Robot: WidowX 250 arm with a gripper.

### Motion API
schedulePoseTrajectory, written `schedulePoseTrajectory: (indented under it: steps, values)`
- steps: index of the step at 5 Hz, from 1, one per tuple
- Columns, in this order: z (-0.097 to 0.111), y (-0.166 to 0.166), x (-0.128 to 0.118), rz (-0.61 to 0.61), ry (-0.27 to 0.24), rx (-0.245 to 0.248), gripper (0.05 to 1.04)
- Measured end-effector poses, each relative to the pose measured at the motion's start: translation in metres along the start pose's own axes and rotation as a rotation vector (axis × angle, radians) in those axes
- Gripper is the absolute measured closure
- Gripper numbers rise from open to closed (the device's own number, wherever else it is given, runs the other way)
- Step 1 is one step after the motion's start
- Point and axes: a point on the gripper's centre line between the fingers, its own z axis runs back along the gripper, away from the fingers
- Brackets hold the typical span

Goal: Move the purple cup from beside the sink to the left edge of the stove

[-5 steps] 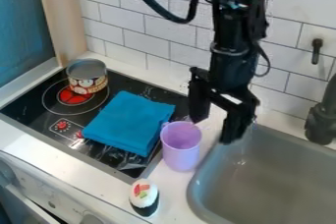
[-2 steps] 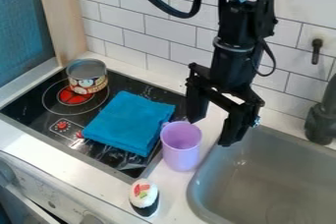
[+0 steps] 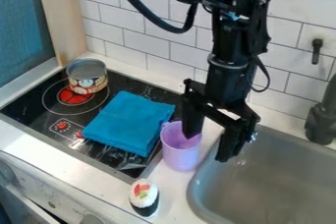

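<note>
Nearest, close to the front edge of the pale desk [image 3: 172,188], stands one toy sushi roll [image 3: 143,198], upright, its white top dressed in red and green. Just behind it is one lilac cup [image 3: 182,152], upright with its mouth up, on the strip between the cooktop [image 3: 26,105] and the one grey sink [image 3: 263,183]. The claw [image 3: 209,148] hangs over the cup, set wide, with nothing between its two fingers: one tip comes down at the cup's mouth, the other outside it, towards the sink (whether either touches the plastic, I cannot tell). The step in hand looks like lining up on the cup's wall, one finger to each side of it. From here, a grasp calls for bringing the wall squarely between the fingers, a little more depth, and then a gentle closing that does not tip the cup. Farther back, one folded blue cloth [image 3: 131,122] lies on the cooktop, beside the cup. Beyond it, one open-topped tin can [image 3: 87,76], with a cartoon print round its side, stands upright at the back of a burner ring with a red centre. One dark tap [image 3: 322,122] rises behind the sink, and one dark hook [image 3: 317,51] is fixed to the tiled wall [image 3: 134,41].
</note>
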Motion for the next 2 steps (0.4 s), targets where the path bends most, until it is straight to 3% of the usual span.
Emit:
schedulePoseTrajectory:
  steps: [2]
  values:
    - [-0.0100,0.0017,-0.0085,0.024,0.031,0.007,0.081]
